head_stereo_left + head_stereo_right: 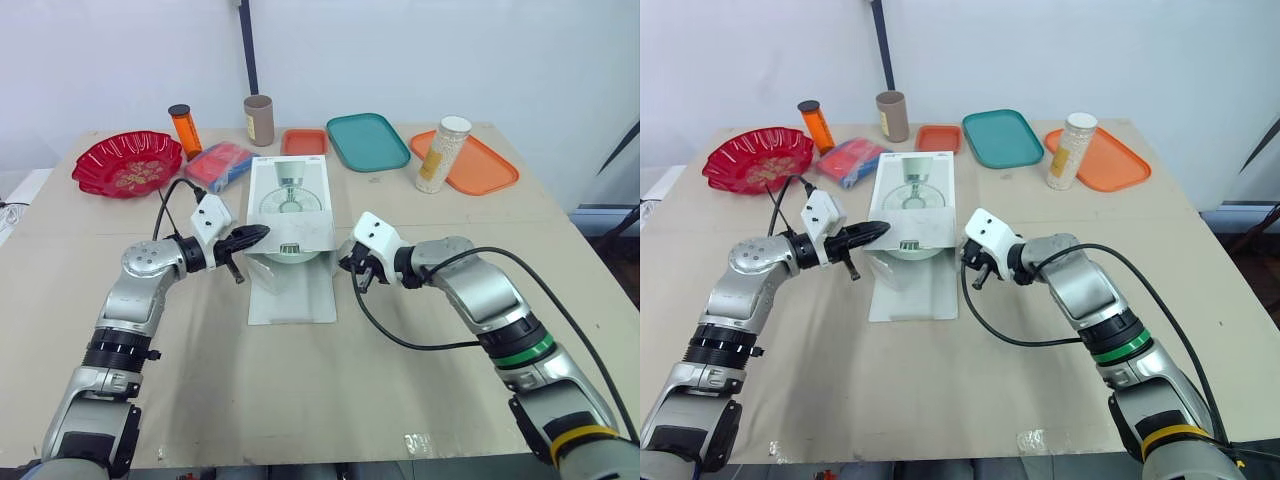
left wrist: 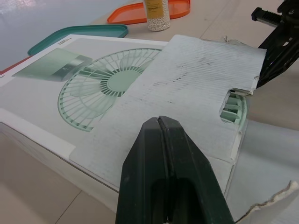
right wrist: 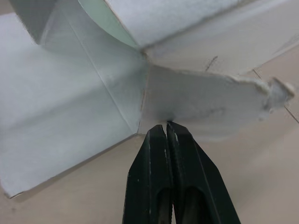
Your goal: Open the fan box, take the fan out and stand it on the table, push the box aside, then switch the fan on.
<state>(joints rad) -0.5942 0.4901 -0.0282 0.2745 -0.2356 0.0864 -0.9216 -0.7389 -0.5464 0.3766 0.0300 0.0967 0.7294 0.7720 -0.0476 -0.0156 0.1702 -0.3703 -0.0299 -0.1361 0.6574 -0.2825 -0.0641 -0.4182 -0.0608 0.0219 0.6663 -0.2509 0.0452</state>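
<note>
On the tan table (image 1: 300,400), the flat white cardboard fan box (image 1: 290,185) lies centrally, its near end open and the pale green fan (image 2: 230,106) still inside. The left gripper (image 1: 262,232), fingers pressed together and empty, rests on the folded-back top flap (image 2: 196,84). The right gripper (image 1: 352,262), likewise closed, touches the torn side flap (image 3: 205,102). Beyond stand a teal plastic tray (image 1: 367,140) and an orange tray (image 1: 485,170).
</note>
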